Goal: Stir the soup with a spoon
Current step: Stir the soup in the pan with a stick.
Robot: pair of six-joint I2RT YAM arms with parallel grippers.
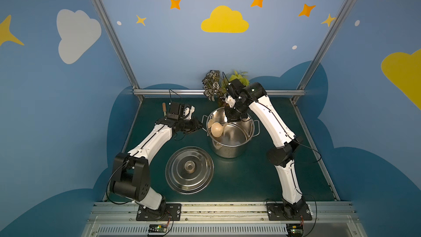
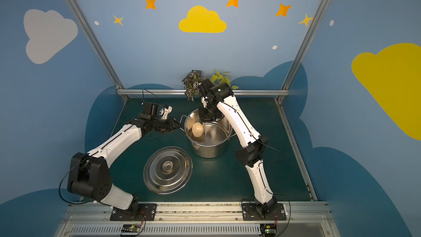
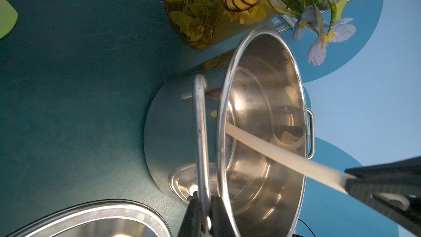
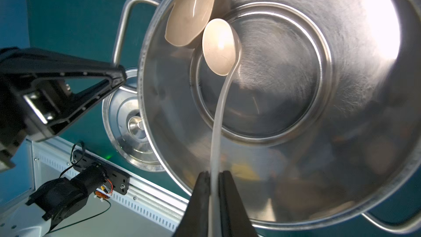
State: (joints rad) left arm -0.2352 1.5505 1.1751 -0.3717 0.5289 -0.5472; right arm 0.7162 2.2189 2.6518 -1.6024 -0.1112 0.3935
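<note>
**Two grippers clamped: one on the pot handle, one on the spoon**

Both arms are at the pot (image 1: 230, 151) (image 2: 209, 151), which stands upright on the green table (image 1: 262, 178), right of centre and towards the far edge.

Left gripper (image 3: 201, 213) (image 1: 198, 126): I see the jaws closed together on the pot's left loop handle (image 3: 200, 133). The grip is clear in the left wrist view.

Right gripper (image 4: 214, 178) (image 1: 232, 119): it sits over the far rim, jaws pinched on the thin upper end of the spoon (image 4: 218, 46) (image 1: 216, 129) (image 2: 197, 129). The handle runs from the fingers down into the pot.

The spoon bowl is inside the pot, close to the left inner wall, and its reflection shows on the steel beside it. I can't tell if it touches the bottom.

The pot interior (image 4: 341, 42) reads as bare shiny metal in the right wrist view.

The lid (image 1: 189, 170) (image 2: 168, 170) lies flat, knob up, just beside the pot on its near-left side.

The potted plant (image 1: 213, 85) is against the far rail behind the pot. A wooden tool handle (image 1: 164, 107) pokes out on the far side of the left wrist.
</note>
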